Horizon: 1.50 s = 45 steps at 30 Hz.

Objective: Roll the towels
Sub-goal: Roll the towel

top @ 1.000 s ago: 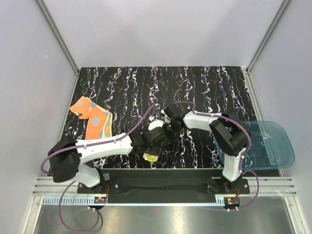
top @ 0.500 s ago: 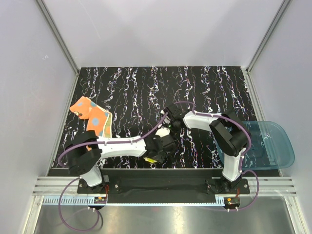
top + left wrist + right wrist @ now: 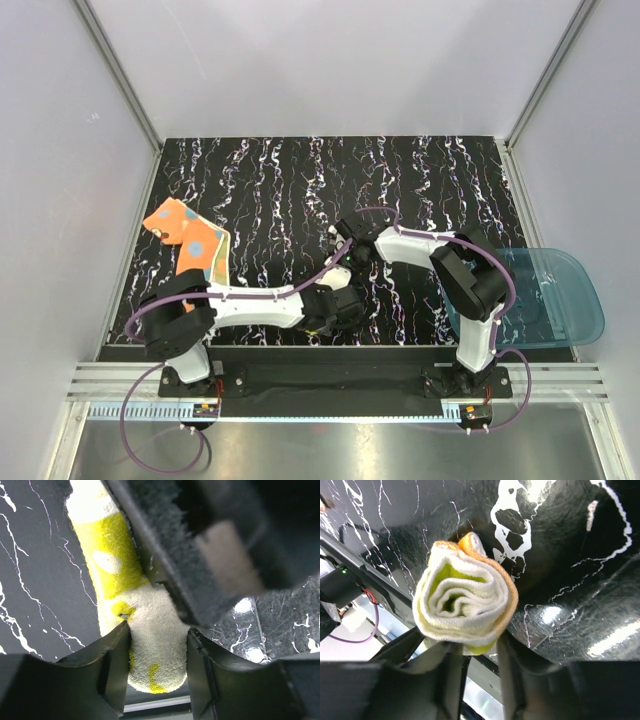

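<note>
**Left arm shifts slightly along the near edge; yellow towel rolled between both grippers**

Since a second ago the left arm has shifted a little toward the near edge of the table and rightward, its wrist still low in front of the right arm's wrist, and the yellow roll that showed plainly from above is now almost hidden under the two wrists

The yellow towel [image 3: 465, 617] is a tight roll lying on the black marbled table [image 3: 420, 180], near the front edge and about midway between the arm bases. In the right wrist view its spiral end faces the camera, pale layers wound inside a yellow outer wrap, with an orange-tinged edge at the top

The left gripper [image 3: 156, 667] straddles the roll, one finger on each side and pressed against the cloth, so it has the roll held across its width. The right gripper [image 3: 477, 662] sits partly open at the roll's end, its fingers close on either side beneath it; whether they squeeze it cannot be told

The orange towel [image 3: 192, 243] with blue dots lies loosely folded at the left side of the table, well apart from both grippers. A translucent blue tray [image 3: 560, 300] overhangs the right edge
</note>
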Motion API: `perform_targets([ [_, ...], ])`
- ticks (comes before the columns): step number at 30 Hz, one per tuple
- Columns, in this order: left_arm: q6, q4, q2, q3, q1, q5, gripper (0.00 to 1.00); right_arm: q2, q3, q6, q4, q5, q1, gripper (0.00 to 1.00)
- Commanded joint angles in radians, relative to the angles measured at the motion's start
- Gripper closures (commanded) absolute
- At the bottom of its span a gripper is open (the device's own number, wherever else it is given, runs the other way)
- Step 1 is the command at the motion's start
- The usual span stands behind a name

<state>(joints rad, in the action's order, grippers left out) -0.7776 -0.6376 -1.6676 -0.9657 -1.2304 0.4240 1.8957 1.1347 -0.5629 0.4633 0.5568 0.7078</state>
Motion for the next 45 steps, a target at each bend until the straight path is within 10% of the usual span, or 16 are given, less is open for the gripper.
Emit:
perform_targets([
  [1,-0.005,0.093,0.028,0.059,0.006,-0.068,0.55,0.002,0.039,0.054,0.07,-0.047,0.01,0.57],
  [24,-0.022,0.378,0.158,0.257,0.143,-0.343,0.67,-0.029,0.404,0.199,0.41,-0.164,-0.205,0.23],
  [45,-0.02,0.524,0.083,0.315,0.261,-0.521,0.68,-0.388,-0.277,-0.159,-0.175,0.046,-0.225,0.24],
])
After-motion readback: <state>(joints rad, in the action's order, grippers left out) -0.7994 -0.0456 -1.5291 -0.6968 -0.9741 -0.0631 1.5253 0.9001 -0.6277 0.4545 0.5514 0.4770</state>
